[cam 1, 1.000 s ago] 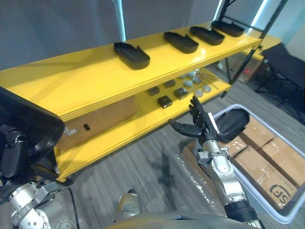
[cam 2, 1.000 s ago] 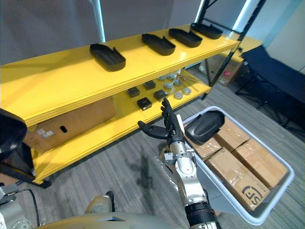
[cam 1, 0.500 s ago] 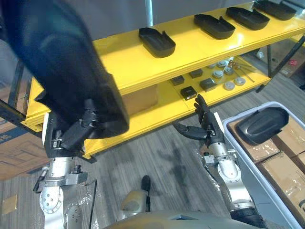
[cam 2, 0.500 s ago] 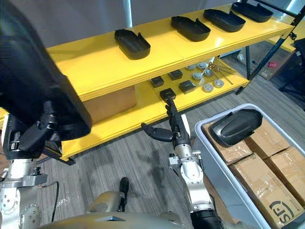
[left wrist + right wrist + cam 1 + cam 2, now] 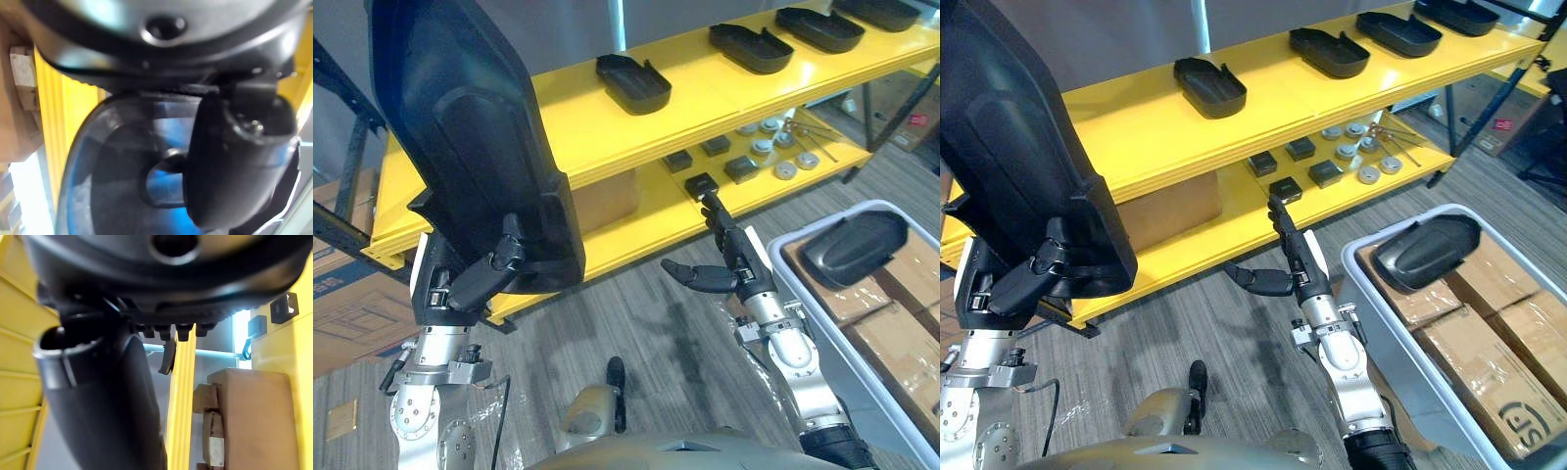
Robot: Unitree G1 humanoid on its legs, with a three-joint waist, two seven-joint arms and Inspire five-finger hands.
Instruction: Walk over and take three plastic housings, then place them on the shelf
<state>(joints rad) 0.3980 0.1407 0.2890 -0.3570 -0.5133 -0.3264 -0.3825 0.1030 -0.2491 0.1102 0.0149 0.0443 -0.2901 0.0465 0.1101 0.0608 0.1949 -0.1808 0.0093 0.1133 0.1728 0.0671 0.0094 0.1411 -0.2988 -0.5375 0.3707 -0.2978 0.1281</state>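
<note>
Left eye view: left hand [image 5: 475,282] is clenched on the lower edge of a big black plastic housing [image 5: 470,137]. It holds the housing upright at the left of the scene, in front of the left end of the yellow shelf [image 5: 568,127]. The housing stands tall and hides part of the shelf behind it.

Left wrist view agrees: the thumb is curled over the housing's glossy black surface.

Right hand [image 5: 736,266] is released. Its fingers are straight and point toward the shelf, its thumb is out to the left, and it holds nothing. It hangs over the grey floor [image 5: 636,323], between the shelf's lower tier [image 5: 626,235] and the bin [image 5: 1368,311].

Upper tier: four more housings lie flat in a row with gaps between them. The leftmost shelf housing [image 5: 633,83] is near the middle and the others run off to the far right.

Lower tier:
- black blocks [image 5: 702,183]
- round silver parts [image 5: 785,171], right of the blocks
- a brown carton [image 5: 607,201], left of the blocks and tucked under the upper tier

Bin is on the right, near side. It has a light grey rim and cardboard boxes [image 5: 1489,352] inside. One bin housing [image 5: 855,248] rests tilted on top of the boxes at the far end.
</note>
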